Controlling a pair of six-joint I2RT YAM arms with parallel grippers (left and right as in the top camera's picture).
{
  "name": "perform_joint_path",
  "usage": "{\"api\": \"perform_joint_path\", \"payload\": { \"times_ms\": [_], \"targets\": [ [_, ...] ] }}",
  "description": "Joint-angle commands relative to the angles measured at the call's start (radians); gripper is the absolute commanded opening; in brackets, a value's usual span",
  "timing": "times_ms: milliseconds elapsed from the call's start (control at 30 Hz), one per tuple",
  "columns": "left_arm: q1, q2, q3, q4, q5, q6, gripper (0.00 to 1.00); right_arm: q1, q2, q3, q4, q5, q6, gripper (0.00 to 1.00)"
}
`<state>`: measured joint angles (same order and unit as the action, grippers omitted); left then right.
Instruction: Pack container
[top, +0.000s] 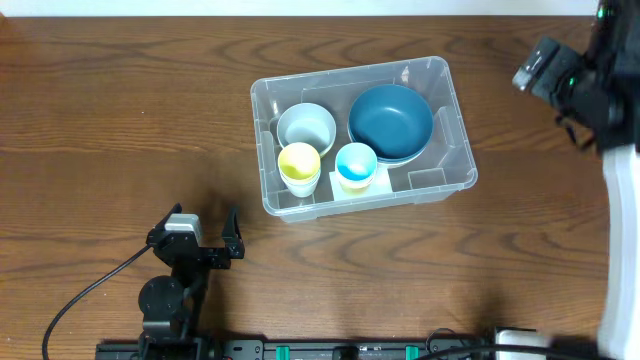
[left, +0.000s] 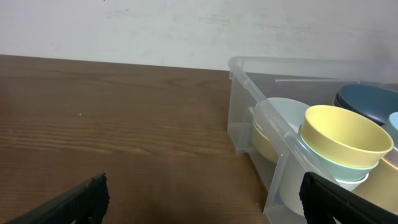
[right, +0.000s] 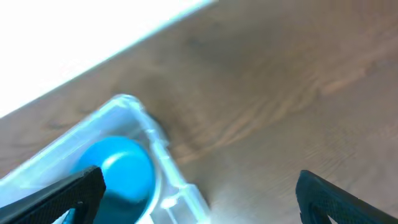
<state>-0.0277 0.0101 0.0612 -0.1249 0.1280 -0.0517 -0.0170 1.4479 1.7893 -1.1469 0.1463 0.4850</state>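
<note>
Container apart from left gripper

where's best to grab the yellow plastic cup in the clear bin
Probably the rim of the yellow plastic cup, from straight above, one finger inside: it stands upright, mouth open, with the clear rectangular plastic bin wall and a blue plastic cup close beside it.

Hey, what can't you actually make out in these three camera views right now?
Overhead: the label on the container is too small to read.
Left wrist: the blue cup is cut off by the right edge.
Right wrist: blurred; the container runs off the bottom-left edge, so only the blue bowl shows inside.
</note>
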Motion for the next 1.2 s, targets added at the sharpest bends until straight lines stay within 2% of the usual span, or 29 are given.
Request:
{"api": "perform_joint_path", "payload": {
  "times_ms": [0,133,233,300,433,700,1167],
  "targets": [
    [0.005,-0.006,-0.014,-0.035,0.011,0.013,0.98,0.05,-0.151,-0.134,0.064,0.098,-0.023,0.99],
    [0.005,-0.006,-0.014,-0.035,0.012,0.013,0.98,0.064,-0.386,-0.454,0.381,0.096,-0.074,0.99],
    [0.005,-0.006,-0.014,-0.035,0.012,0.013,0.98,0.063,-0.597,-0.753,0.698,0.034,-0.203,0.99],
    [0.005,-0.006,-0.014,-0.035,0.012,0.013,0.98,0.063,-0.716,-0.908,0.847,-0.002,-0.284,0.99],
    [0.005,-0.006,-0.014,-0.035,0.011,0.013,0.98,0.062,-0.944,-1.177,1.026,-0.048,-0.425,0.99],
    [0.005,-0.006,-0.014,-0.035,0.012,0.013,0.98,0.019,-1.211,-1.493,1.135,-0.183,-0.544,0.99],
    [0.005,-0.006,-0.014,-0.035,0.012,0.013,0.98,0.01,-1.437,-1.756,1.155,-0.2,-0.554,0.99]
  ]
}}
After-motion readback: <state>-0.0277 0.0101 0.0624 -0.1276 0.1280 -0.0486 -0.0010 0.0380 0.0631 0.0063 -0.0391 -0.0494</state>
